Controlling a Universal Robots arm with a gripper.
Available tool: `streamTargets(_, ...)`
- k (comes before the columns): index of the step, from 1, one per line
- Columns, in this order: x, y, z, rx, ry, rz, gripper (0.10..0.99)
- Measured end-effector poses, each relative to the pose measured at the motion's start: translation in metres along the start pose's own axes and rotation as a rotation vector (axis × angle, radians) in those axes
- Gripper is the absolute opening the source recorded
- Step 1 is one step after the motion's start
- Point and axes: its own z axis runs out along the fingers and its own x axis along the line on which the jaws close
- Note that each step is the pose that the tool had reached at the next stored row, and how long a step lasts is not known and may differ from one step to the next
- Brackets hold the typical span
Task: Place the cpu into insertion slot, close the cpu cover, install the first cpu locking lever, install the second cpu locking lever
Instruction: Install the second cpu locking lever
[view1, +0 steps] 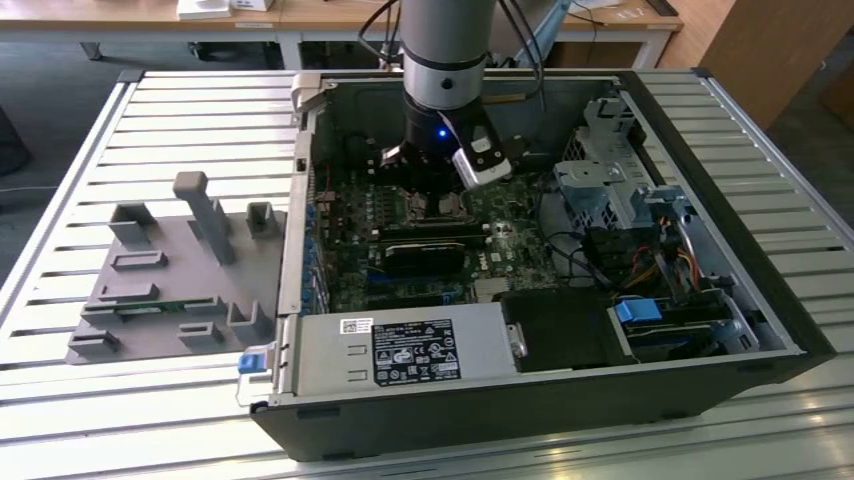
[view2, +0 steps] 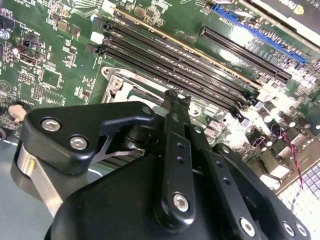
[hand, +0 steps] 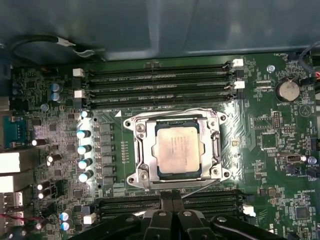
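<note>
Black gripper (hand: 172, 206) fingers, pressed together and holding nothing, hover just beside the cpu cover (hand: 176, 122), already lowered to pin the seated cpu (hand: 179, 149).

Silvery-grey cpu (hand: 178, 149) inside a silvery cpu cover (hand: 141, 150), on a green circuit board (hand: 260, 150) with black memory slots (hand: 160, 82). The gripper (view2: 172, 112) is black. White slatted bench (view1: 174, 110), grey fixture plate (view1: 160, 290).
</note>
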Motion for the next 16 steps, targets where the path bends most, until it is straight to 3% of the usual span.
streamTargets(6,-0.0001,-0.0019,0.0000,-0.026,0.0020,0.000,0.106)
streamTargets(16,-0.0007,-0.0087,-0.0003,-0.045,0.0036,0.002,0.106)
